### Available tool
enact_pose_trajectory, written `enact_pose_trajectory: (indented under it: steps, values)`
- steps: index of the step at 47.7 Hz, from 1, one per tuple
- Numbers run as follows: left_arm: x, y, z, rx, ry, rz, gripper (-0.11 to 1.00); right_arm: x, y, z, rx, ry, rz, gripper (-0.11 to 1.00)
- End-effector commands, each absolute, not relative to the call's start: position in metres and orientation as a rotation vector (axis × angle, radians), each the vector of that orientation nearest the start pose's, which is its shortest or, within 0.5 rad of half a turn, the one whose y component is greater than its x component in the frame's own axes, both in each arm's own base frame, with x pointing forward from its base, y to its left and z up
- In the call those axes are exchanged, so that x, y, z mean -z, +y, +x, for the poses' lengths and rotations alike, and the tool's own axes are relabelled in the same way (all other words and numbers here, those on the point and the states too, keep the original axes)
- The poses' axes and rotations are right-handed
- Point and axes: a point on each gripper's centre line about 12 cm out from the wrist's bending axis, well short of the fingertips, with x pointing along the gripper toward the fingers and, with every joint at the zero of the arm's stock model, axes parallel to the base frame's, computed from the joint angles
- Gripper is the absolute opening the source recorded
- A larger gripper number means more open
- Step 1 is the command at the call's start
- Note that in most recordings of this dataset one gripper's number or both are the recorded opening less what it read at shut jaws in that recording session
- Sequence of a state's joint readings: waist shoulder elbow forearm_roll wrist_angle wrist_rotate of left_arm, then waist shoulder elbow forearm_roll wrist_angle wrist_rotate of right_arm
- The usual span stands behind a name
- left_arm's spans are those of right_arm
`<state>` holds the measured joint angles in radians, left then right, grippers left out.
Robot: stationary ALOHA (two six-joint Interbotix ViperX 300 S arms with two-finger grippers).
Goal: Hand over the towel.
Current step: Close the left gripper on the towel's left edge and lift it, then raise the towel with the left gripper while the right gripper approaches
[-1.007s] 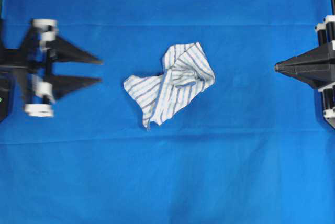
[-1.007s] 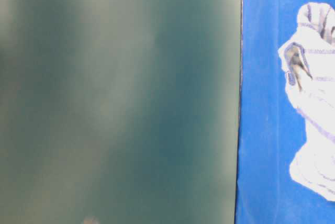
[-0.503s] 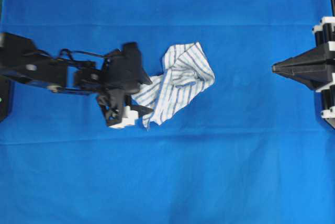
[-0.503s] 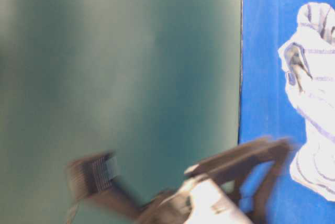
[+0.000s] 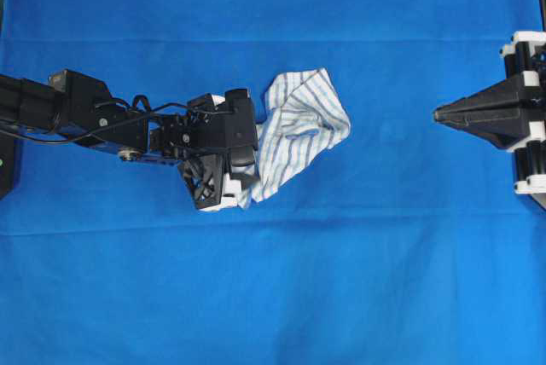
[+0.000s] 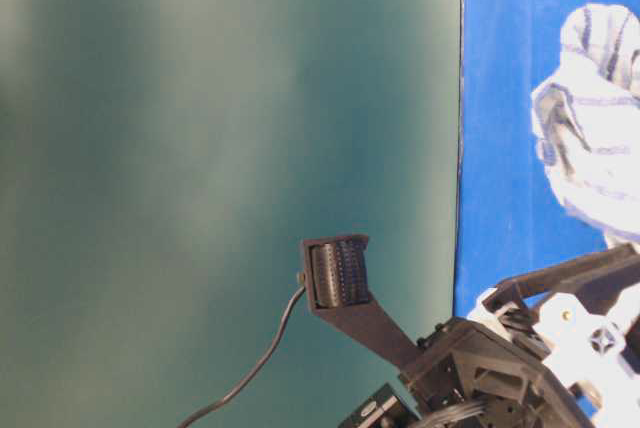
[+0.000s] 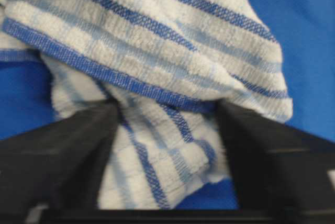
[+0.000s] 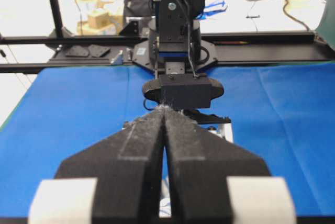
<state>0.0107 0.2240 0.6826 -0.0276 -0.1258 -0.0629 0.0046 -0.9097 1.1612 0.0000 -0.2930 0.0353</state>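
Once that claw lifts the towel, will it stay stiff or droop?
Probably droop: the towel lies crumpled in soft folds. It looks thin and light, so it should lift easily. The nubby weave likely grips rather than slips.

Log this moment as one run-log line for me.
stage: grasping | left gripper: fingers straddle towel edge on blue sheet, grip unconfirmed | right gripper: shut, waiting at right, apart from towel | handover: not yet

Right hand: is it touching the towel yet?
No, in the overhead view the right hand sits shut near the right edge, with bare blue sheet between it and the towel.
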Motion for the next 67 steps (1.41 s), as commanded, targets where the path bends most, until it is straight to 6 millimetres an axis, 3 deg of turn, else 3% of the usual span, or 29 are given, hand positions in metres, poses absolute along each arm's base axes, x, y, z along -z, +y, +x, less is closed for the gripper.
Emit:
enact_pose_trajectory:
  steps: [1,7,9,17,25,35,48,67]
  values:
    - [-0.101,0.003,0.397,-0.038,0.742,-0.073,0.52,-0.295,0.001,0.210,-0.007,-0.060,0.038,0.00]
    - [-0.115,0.002,0.397,-0.024,0.705,-0.050,0.18,-0.295,0.001,0.210,-0.007,-0.060,0.038,0.00]
    - [-0.124,0.000,0.397,-0.019,0.684,-0.045,0.12,-0.294,0.001,0.211,-0.005,-0.058,0.038,0.00]
    - [-0.178,-0.006,0.394,0.001,0.546,-0.034,0.11,-0.295,0.001,0.210,-0.007,-0.058,0.037,0.00]
    - [-0.249,-0.014,0.379,0.026,0.352,-0.031,0.11,-0.294,0.001,0.210,-0.007,-0.051,0.037,0.00]
    - [-0.305,-0.032,0.356,0.083,0.142,-0.026,0.11,-0.292,0.001,0.210,-0.005,-0.031,0.037,0.00]
    - [-0.315,-0.034,0.339,0.096,0.041,0.020,0.11,-0.291,0.001,0.211,-0.006,-0.029,0.038,0.00]
    - [-0.316,-0.035,0.339,0.098,0.030,0.024,0.11,-0.293,0.004,0.222,-0.017,-0.043,0.042,0.00]
